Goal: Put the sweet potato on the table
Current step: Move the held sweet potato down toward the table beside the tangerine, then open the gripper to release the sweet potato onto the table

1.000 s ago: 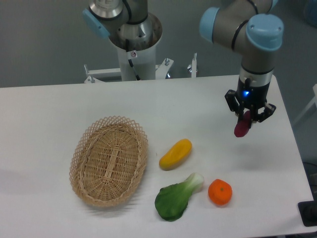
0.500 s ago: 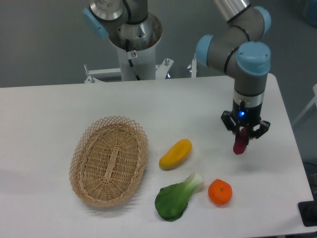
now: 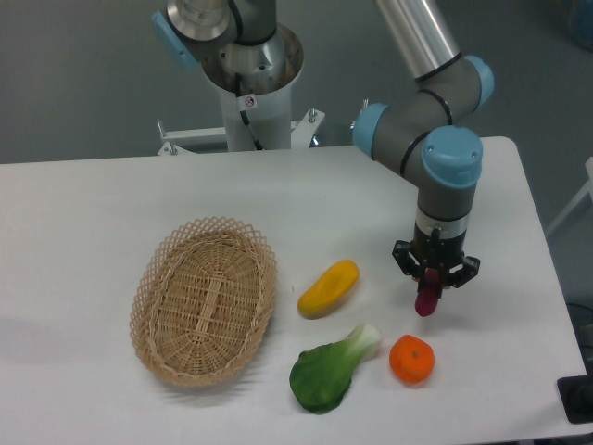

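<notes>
Claw grips a purple sweet potato by its top, hanging it upright just above the white surface, near an orange, ready for release.

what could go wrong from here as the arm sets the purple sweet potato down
1. The slim dark purple sweet potato hangs end-down in the two-finger gripper; released like that, it would likely topple and roll on the smooth white table.
2. The round orange fruit sits just below and close by, so a toppling tuber or the descending gripper may knock it.
3. This spot is fairly near the table's right edge, so a roll that way might carry it off.
</notes>
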Robot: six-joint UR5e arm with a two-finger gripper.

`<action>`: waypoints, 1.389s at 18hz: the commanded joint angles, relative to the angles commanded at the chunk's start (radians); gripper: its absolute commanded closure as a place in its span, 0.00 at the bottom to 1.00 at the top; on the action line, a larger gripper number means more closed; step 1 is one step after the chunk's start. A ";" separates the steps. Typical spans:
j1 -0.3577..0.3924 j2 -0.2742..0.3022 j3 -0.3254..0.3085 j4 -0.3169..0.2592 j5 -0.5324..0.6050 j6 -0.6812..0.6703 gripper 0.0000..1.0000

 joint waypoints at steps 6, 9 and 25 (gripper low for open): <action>-0.037 -0.026 0.006 0.005 0.041 -0.005 0.70; -0.037 -0.026 0.005 0.006 0.043 -0.005 0.67; -0.028 0.075 0.096 -0.001 0.048 -0.009 0.00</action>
